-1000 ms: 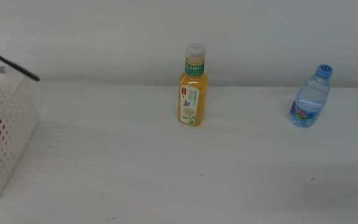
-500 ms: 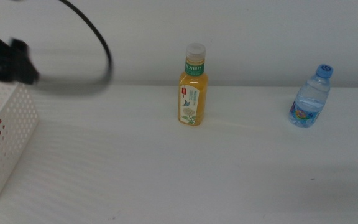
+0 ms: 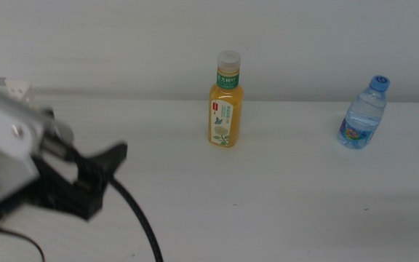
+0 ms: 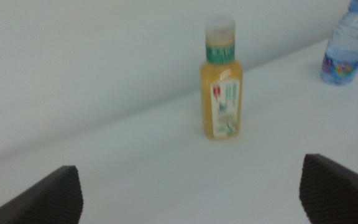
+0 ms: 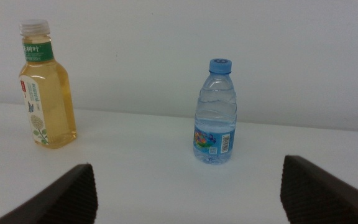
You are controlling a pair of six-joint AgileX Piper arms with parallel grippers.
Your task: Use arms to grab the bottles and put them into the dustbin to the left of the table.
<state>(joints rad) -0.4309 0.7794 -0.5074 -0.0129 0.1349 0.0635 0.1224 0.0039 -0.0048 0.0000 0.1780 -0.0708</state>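
The left gripper [image 4: 191, 190], a black two-jawed claw on a white boxy wrist block, is spread wide and holds nothing; its jaws frame bare white tabletop [image 3: 282, 204]. Straight ahead of it, well apart, stands the orange juice bottle with green label and pale cap [image 4: 221, 81], upright and centred between the jaws, which suggests the arm is lining up an approach (the wide opening would leave room for the bottle's body). Beyond that and off to the claw's right stands the small clear blue-capped water bottle [image 3: 364, 113]. The right gripper [image 5: 188, 190] waits well above the table's near edge, also wide open and empty, with the water bottle ahead of it. A corner of the dustbin shows behind the left gripper, but no red can shows in any view now.
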